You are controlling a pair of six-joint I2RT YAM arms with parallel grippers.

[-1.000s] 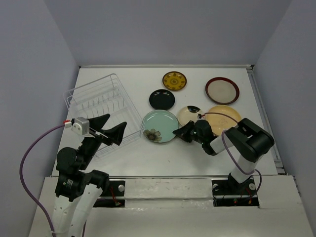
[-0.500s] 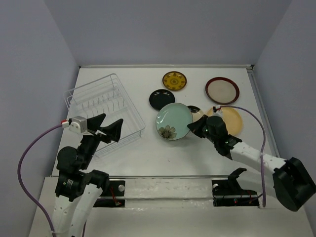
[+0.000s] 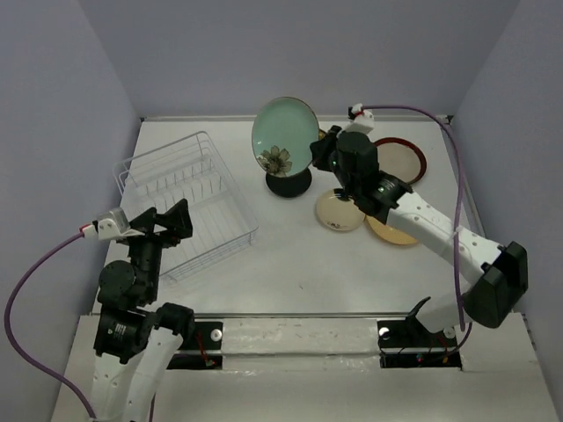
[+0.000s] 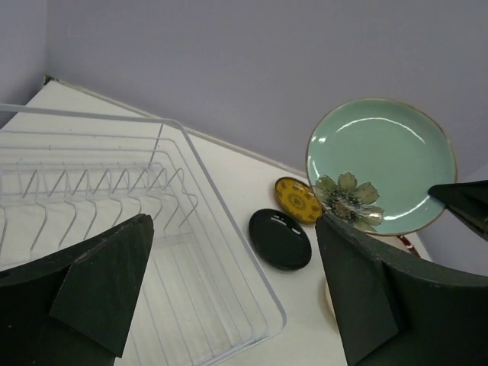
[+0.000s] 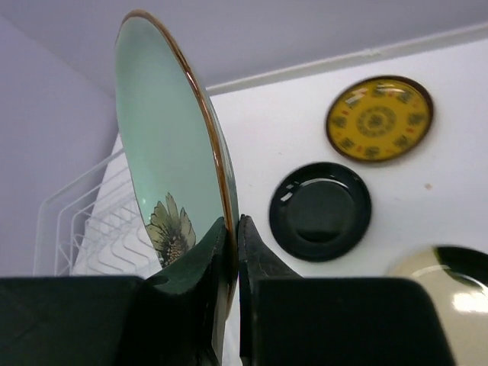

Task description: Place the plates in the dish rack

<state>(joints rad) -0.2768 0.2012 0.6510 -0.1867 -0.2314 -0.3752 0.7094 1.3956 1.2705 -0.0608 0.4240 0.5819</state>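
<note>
Jaws wide, empty on your left gripper (image 3: 170, 221) beside the white wire dish rack (image 3: 189, 198). Your right gripper (image 3: 319, 151) clamps the rim of the mint-green round flowered plate (image 3: 283, 136). It's just left the table (image 3: 290, 264), upright, right of the rack; racking comes next.

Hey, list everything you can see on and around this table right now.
mint-green flowered plate: one, mint-green, held on edge above the table
black plate: one, black, right of the rack
yellow patterned plate: one, yellow, beyond the black plate
cream dark-rimmed plate: one, cream, mid-table
orange-yellow plate: one, partly under the right arm
red-rimmed plate: one, beige, far right
dish rack: one, white wire, left side
table: one, white
left gripper: black, open, by the rack
right gripper: black, shut on the mint-green plate's rim
</note>
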